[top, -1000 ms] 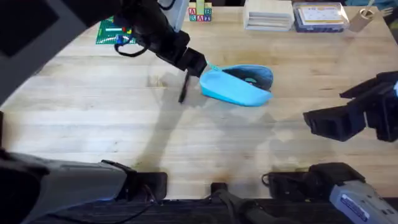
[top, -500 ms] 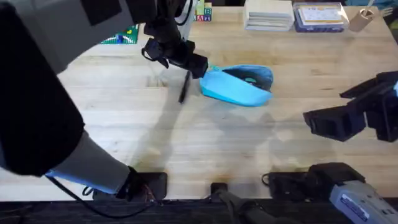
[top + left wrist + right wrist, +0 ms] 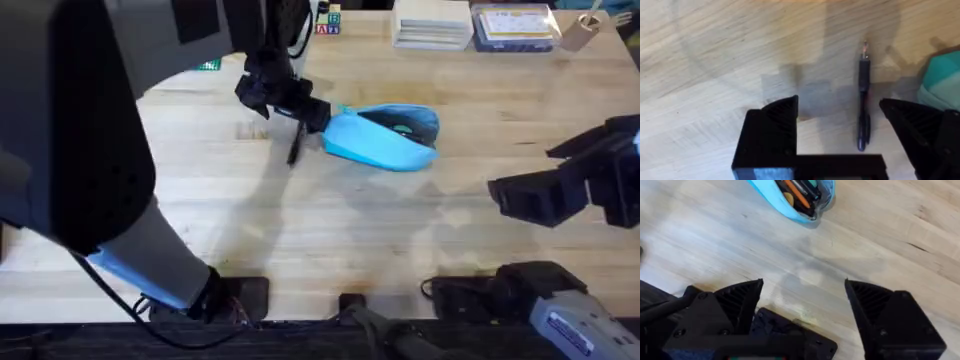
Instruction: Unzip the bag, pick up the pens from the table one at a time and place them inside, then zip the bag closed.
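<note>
The light blue bag (image 3: 385, 140) lies unzipped at the table's (image 3: 150, 200) middle back, its dark lining showing. In the right wrist view the bag (image 3: 771, 196) holds an orange pen (image 3: 798, 195) among other things. A black pen (image 3: 295, 141) lies on the wood just left of the bag. My left gripper (image 3: 290, 106) hovers over that pen's far end, open; in the left wrist view the black pen (image 3: 863, 100) lies between the fingers, nearer one side, untouched. My right gripper (image 3: 520, 198) waits open at the right, holding nothing.
Along the far edge stand a green board (image 3: 207, 65), alphabet blocks (image 3: 322, 20), a stack of white boxes (image 3: 432, 24), a blue-lidded box (image 3: 515, 25) and a cup (image 3: 584, 30). The left arm looms large and dark over the left half.
The left arm has swung in closer under the camera and its gripper has come down above the black pen. Pen, bag and right arm have stayed put.
</note>
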`<state>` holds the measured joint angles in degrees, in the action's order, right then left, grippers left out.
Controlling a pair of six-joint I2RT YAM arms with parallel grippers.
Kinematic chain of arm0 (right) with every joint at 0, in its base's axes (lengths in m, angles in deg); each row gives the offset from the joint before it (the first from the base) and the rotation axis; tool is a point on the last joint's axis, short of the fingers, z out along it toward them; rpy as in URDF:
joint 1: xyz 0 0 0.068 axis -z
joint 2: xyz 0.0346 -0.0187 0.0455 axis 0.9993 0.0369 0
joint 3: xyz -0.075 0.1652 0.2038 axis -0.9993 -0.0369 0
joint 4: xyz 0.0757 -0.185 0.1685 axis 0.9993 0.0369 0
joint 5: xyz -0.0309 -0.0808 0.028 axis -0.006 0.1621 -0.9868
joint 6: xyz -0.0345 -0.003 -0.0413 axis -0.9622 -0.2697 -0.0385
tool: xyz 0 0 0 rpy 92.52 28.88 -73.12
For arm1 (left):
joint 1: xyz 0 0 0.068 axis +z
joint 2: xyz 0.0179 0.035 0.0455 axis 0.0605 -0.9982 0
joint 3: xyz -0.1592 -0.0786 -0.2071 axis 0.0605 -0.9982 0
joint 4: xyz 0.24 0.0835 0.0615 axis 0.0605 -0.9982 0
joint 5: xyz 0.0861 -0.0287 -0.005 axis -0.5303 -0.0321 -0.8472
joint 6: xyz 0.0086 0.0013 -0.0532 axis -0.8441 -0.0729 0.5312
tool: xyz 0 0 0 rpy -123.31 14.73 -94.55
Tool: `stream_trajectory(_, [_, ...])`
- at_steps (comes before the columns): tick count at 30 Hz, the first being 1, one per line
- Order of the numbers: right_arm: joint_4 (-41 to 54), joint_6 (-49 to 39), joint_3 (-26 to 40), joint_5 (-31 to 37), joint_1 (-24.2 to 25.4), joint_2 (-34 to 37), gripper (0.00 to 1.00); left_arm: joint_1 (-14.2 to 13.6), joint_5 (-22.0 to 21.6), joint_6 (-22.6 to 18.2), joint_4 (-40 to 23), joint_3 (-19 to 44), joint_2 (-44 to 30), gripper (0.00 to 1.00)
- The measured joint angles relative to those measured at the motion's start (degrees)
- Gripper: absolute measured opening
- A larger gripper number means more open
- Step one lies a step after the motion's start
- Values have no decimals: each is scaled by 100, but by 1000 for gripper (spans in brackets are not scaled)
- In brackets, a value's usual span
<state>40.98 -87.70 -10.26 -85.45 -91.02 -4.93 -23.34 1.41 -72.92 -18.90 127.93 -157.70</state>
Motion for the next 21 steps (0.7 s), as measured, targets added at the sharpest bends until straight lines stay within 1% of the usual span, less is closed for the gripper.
stream_trajectory(6, [0,0,0,0,0,-1,998,44,-94,30,430,-442,0,994])
stream_trajectory(12, [0,1,0,0,0,-1,998,52,-90,48,463,-461,2,997])
stream_trajectory(14, [0,-1,0,0,0,-1,998,52,-86,48,465,-461,2,980])
stream_trajectory(19, [0,-1,0,0,0,-1,998,46,-37,53,467,-466,0,858])
stream_trajectory(20, [-1,1,0,0,0,-1,998,42,-35,51,465,-468,1,809])
stream_trajectory(21, [0,-1,0,0,0,-1,998,42,-27,55,463,-468,2,725])
